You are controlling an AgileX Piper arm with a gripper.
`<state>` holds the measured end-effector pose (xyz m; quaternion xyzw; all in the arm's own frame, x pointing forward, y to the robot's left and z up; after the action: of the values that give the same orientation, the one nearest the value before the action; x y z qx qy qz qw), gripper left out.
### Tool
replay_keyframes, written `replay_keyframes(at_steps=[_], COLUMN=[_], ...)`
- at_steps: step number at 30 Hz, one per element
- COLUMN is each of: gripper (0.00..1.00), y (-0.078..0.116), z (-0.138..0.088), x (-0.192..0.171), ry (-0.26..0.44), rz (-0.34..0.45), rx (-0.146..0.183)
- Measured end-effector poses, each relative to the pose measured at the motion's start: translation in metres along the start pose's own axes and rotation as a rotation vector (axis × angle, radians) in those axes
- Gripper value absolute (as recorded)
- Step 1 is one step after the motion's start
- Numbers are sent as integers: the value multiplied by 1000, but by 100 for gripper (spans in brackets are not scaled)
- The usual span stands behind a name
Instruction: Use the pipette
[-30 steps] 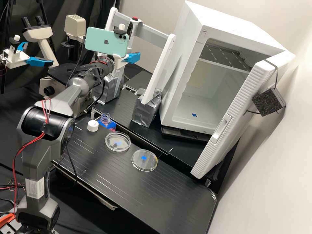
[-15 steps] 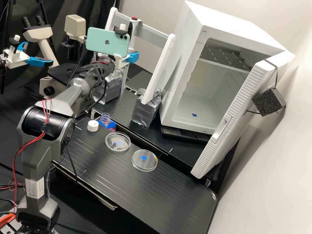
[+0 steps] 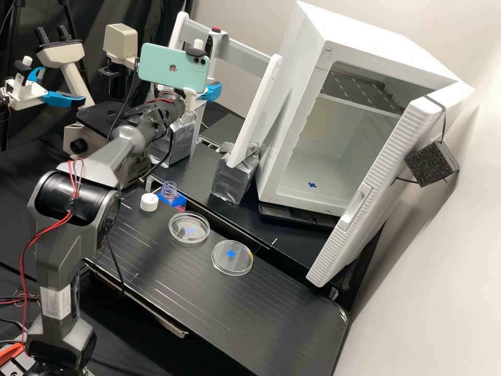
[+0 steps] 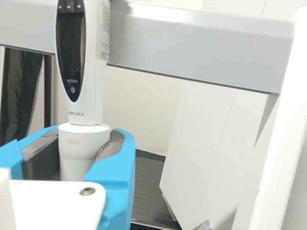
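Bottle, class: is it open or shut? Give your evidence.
Open: the bottle has a bare neck, and a white cap sits apart from it.

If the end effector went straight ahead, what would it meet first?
Most likely the straight grey crossbar, just behind the white pipette already held in the gripper; how close is unclear.
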<state>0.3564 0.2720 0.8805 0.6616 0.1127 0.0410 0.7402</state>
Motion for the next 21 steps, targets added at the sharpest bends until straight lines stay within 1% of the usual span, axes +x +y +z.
replay_keyframes(at_steps=[1, 2, 5, 10, 12, 15, 21], gripper=[0, 0, 0, 0, 0, 0, 0], y=[0, 1, 2, 11, 16, 22, 36], z=[1, 1, 2, 3, 3, 1, -4], x=[0, 0, 1, 1, 1, -1, -8], ry=[2, 6, 12, 19, 22, 28, 47], rz=[-3, -5, -17, -25, -16, 1, 37], rx=[10, 8, 20, 53, 47, 54, 49])
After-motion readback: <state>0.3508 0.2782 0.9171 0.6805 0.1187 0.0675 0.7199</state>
